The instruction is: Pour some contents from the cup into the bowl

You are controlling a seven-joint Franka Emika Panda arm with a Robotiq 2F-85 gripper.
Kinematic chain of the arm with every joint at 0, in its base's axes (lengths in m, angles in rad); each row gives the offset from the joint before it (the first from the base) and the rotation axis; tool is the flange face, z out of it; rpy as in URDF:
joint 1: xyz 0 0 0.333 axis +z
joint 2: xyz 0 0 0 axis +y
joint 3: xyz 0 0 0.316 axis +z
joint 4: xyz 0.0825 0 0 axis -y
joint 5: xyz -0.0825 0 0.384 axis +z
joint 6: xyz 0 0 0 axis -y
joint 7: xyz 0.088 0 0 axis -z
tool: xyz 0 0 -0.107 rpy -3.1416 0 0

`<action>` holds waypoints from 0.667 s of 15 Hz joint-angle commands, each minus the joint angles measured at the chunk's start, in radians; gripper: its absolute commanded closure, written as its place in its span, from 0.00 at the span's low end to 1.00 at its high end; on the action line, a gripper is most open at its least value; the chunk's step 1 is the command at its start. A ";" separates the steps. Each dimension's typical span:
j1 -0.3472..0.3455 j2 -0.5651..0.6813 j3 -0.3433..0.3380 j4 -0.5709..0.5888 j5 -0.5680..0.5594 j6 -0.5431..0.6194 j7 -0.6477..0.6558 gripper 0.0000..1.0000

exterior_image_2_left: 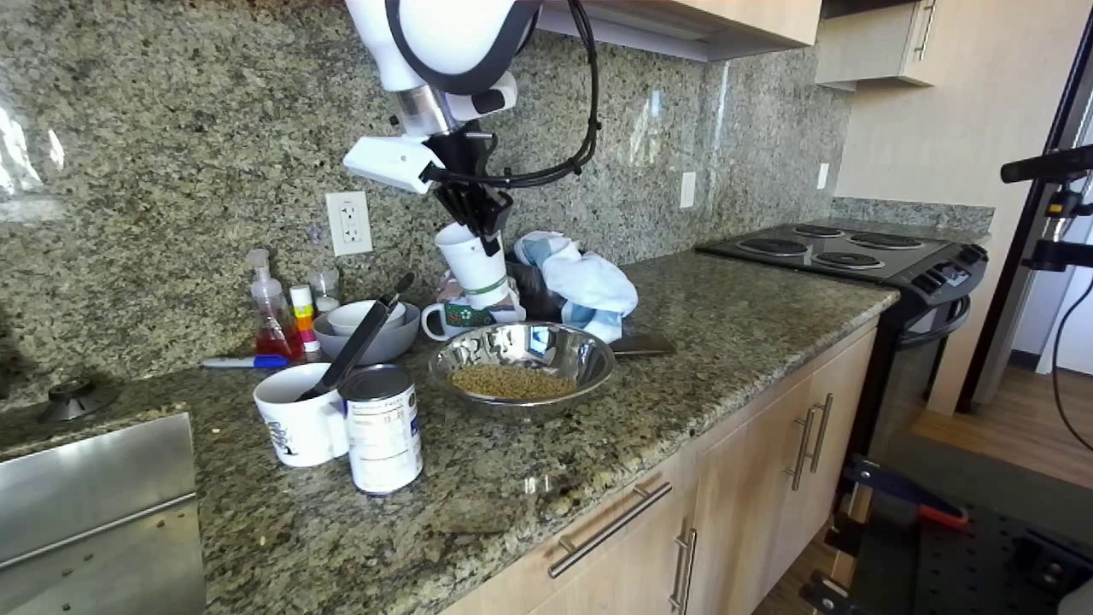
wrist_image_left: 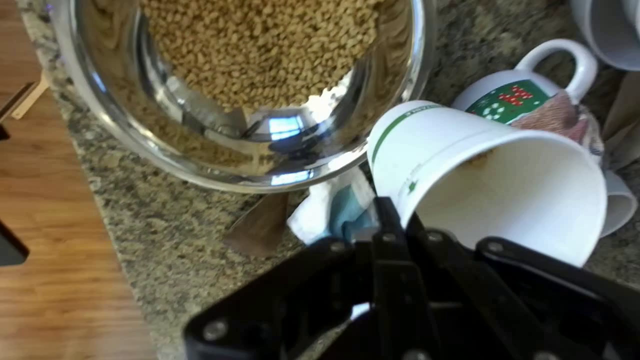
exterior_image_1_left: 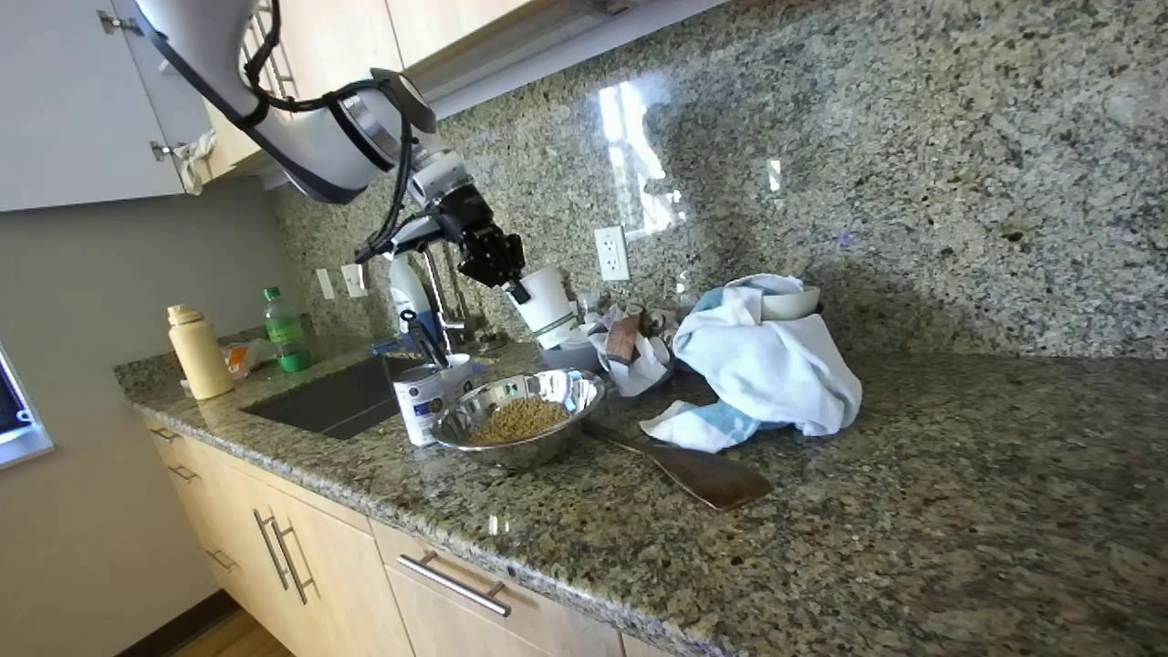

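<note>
The white cup (exterior_image_1_left: pixel 547 306) with a green band near its base hangs in the air, tilted, mouth upward. It also shows in an exterior view (exterior_image_2_left: pixel 474 265) and the wrist view (wrist_image_left: pixel 430 140). My gripper (wrist_image_left: pixel 400 215) is shut on the cup's rim, one finger inside and one outside; it also shows in both exterior views (exterior_image_1_left: pixel 520 290) (exterior_image_2_left: pixel 491 243). A little brownish content shows deep inside the cup; the rest of its inside is bare white. The shiny metal bowl (exterior_image_2_left: pixel 589 367) stands on the counter with yellowish-brown grains inside, beside and below the cup; it also shows in the wrist view (wrist_image_left: pixel 240 182).
A can (exterior_image_2_left: pixel 384 436) and a white mug (exterior_image_2_left: pixel 303 427) holding tongs stand beside the bowl. A patterned mug (exterior_image_2_left: pixel 461 316), a grey bowl (exterior_image_2_left: pixel 384 346) and a cloth heap (exterior_image_1_left: pixel 776 365) are behind. A brown spatula (exterior_image_1_left: pixel 712 474) lies nearby. A sink (exterior_image_1_left: pixel 347 401) is at one end.
</note>
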 commanded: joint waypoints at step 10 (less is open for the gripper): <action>0.017 -0.026 -0.024 -0.087 0.200 0.380 -0.022 0.99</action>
